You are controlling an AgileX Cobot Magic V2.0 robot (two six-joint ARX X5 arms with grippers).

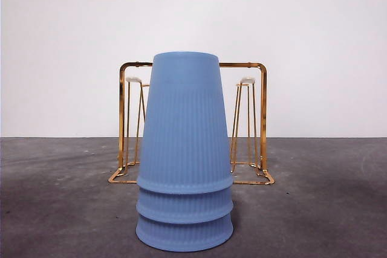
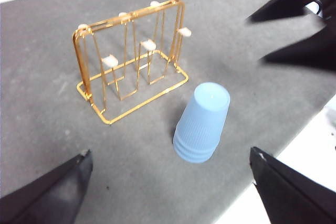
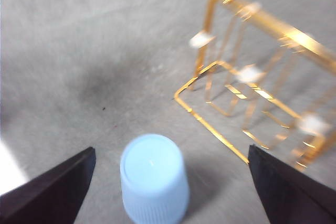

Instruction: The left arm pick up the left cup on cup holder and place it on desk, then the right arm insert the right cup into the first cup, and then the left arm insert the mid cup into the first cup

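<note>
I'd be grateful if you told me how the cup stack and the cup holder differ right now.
The cup stack is solid blue ribbed plastic; the cup holder is open gold wire. The stack stands in front, nearer the front camera; the holder stands behind it, with no cups on its prongs. Both stand upright on the desk.

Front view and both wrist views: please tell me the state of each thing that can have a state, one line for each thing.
Cup stack: three blue cups nested upside down, upright on the desk, in front of the cup holder.
Cup holder: upright, all prongs bare, no cup on it.
Left gripper: open, holding nothing, above the desk.
Right gripper: open, holding nothing, above the cup stack.
</note>
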